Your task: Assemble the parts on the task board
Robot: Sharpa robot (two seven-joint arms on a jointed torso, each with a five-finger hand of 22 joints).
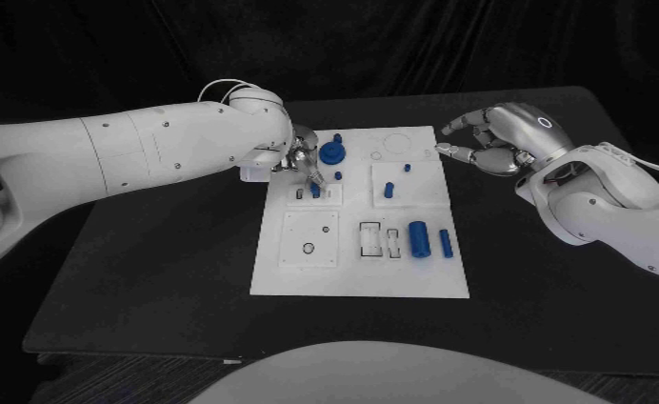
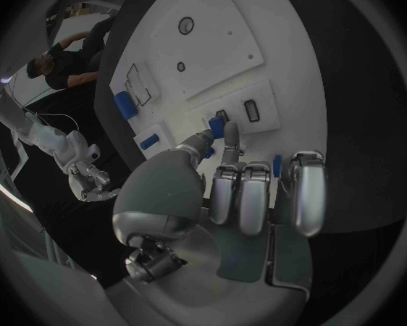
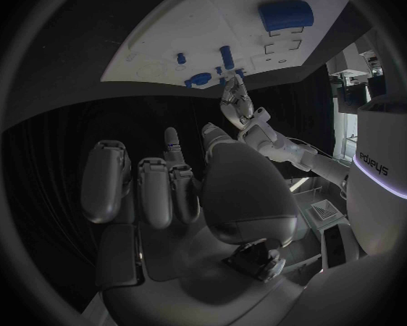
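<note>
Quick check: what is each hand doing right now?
Left hand: pinching a small blue peg over the white board.
Right hand: fingers curled, holding nothing.

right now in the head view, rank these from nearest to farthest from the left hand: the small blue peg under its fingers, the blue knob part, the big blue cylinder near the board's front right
1. small blue peg, right beneath the left hand.
2. blue knob part, just beside the hand, toward the board's far side.
3. big blue cylinder, front right of the task board.

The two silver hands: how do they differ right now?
The left hand is over the task board, pinching a small blue part; the right hand hovers beside the board, holding nothing, fingers loosely curled apart. Both are silver, on white arms.
</note>
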